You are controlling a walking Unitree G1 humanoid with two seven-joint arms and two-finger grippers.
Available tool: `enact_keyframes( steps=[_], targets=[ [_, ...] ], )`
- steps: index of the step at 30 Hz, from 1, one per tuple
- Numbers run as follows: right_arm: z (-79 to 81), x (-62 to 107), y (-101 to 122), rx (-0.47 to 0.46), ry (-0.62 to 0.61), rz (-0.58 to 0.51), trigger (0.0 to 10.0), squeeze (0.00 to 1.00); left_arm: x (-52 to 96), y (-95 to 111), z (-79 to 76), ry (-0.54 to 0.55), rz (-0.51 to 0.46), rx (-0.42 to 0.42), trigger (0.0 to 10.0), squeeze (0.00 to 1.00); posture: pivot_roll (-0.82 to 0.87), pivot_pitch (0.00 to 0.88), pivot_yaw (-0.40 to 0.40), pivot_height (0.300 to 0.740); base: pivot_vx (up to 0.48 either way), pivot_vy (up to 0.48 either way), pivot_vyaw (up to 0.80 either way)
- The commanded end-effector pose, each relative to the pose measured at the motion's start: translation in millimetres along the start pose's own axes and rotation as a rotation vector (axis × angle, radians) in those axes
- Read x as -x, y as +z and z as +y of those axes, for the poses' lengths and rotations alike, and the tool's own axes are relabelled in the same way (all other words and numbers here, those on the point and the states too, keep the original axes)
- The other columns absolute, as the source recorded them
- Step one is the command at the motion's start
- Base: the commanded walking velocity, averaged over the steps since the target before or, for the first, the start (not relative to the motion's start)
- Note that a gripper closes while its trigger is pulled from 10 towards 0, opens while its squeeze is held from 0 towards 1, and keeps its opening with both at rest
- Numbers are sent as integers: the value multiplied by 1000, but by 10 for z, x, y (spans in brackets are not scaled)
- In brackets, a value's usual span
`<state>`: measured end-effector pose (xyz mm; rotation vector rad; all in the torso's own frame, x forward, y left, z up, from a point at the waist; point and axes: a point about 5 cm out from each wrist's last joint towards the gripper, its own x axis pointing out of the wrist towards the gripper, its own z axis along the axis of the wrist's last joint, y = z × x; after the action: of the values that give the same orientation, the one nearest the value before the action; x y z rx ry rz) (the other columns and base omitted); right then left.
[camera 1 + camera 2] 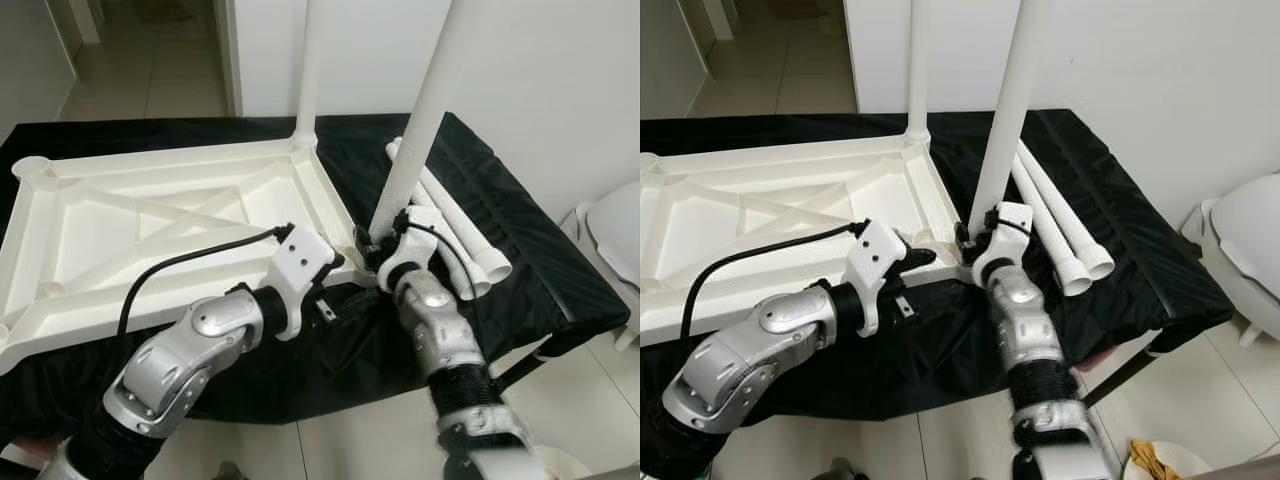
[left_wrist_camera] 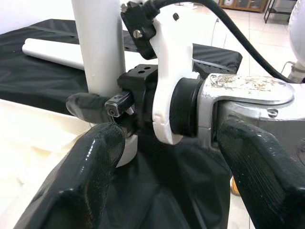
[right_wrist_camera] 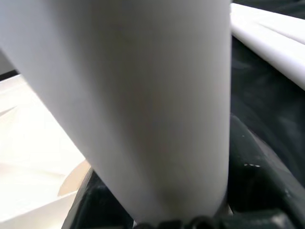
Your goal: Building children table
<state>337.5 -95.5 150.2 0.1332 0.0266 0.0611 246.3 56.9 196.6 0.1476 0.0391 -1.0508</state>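
A white children's table top (image 1: 150,215) lies upside down on a black-covered table (image 1: 560,290). One white leg (image 1: 306,70) stands in its far right corner. At the near right corner, my right gripper (image 1: 385,245) is shut on a second white leg (image 1: 425,100), gripping it low down, and the leg leans slightly. In the right wrist view this leg (image 3: 143,95) sits between the black fingers (image 3: 257,176). My left gripper (image 1: 348,262) is open just left of that corner, its fingers (image 2: 81,181) spread in front of the right wrist.
Two loose white legs (image 1: 465,235) lie on the black cloth right of the table top. A white fixture (image 1: 612,240) stands by the wall at far right. A tiled hallway (image 1: 150,60) opens at the back left. A yellow cloth (image 1: 1160,462) lies on the floor.
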Motion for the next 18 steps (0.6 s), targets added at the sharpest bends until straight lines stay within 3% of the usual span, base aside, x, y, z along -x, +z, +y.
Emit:
enact_keyframes(
  steps=[1,9,11,12,13,18],
  targets=[
    [-53,51,-110,-71,-63,62,0,0,-9,-15,-14,-54,14,-4,10000,0,-48,44,-10,740,0,0,0],
    [-58,65,-88,-76,-39,64,0,0,-2,-10,-4,-53,14,-4,10000,0,-48,45,-12,740,0,0,0],
    [-62,58,-54,-64,6,55,10000,0,3,-13,0,-50,15,-5,10000,0,-46,44,-13,740,0,0,0],
    [-66,63,-37,-67,24,48,10000,24,4,-14,1,-49,15,-5,10000,0,-46,44,-13,740,0,0,0],
    [-80,68,-17,-54,39,35,10000,1000,7,-16,1,-48,14,-4,10000,0,-43,43,-16,740,0,0,0],
    [-96,97,40,-44,85,9,10000,1000,14,-23,-1,-43,15,-1,10000,0,-40,43,-20,740,0,0,0]
  ],
)
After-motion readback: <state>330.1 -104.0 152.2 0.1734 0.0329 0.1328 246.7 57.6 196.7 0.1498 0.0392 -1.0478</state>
